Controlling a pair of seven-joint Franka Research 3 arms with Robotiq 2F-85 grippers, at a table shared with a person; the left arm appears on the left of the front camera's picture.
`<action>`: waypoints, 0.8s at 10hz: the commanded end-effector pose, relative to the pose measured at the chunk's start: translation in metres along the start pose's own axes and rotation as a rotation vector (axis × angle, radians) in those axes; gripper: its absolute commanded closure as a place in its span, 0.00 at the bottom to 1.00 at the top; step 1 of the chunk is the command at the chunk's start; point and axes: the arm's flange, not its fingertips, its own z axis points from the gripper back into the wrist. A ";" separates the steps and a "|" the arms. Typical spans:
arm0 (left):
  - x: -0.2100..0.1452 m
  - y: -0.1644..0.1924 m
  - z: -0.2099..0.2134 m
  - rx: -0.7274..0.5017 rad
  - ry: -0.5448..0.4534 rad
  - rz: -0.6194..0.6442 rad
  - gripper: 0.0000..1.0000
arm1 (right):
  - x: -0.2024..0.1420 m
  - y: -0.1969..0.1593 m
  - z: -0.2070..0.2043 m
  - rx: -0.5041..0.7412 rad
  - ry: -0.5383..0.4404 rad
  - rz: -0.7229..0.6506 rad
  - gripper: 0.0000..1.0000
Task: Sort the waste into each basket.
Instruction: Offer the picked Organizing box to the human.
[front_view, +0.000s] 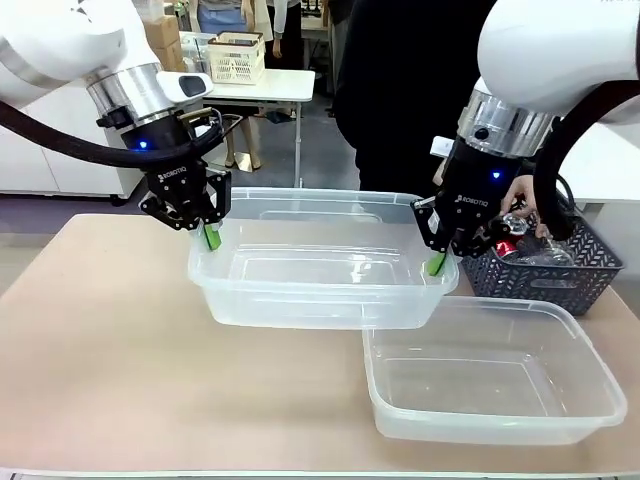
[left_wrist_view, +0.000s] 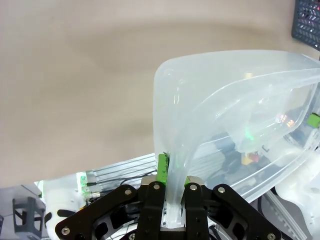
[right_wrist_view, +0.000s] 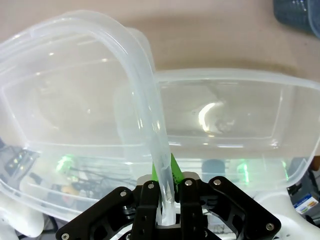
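Nearest, at lower right, one clear tub (front_view: 500, 392) rests on the table (front_view: 100, 350). Behind it the second tub (front_view: 320, 285) is held up, long axis left to right, with the left fingers (front_view: 211, 238) clamped on its left end rim and the right fingers (front_view: 436, 263) on its right. Beyond, at right, the waste (front_view: 508, 248) lies in a dark lattice basket (front_view: 560, 288), nearest the right arm.

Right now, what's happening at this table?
Both arms hold one clear rectangular plastic tub by its rim: the left gripper is shut on its left end, the right gripper on its right end. It looks lifted off the tan table. A second clear tub sits empty, front right. A person's hand is at the dark lattice basket of cans and bottles. Nothing sorted yet.
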 end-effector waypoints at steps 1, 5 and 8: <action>0.000 -0.002 0.004 -0.003 0.005 -0.007 0.95 | 0.000 -0.004 0.002 0.007 -0.008 -0.008 0.95; 0.000 -0.002 0.004 -0.003 0.005 -0.007 0.95 | 0.000 -0.004 0.002 0.007 -0.008 -0.008 0.95; 0.000 -0.002 0.004 -0.003 0.005 -0.007 0.95 | 0.000 -0.004 0.002 0.007 -0.008 -0.008 0.95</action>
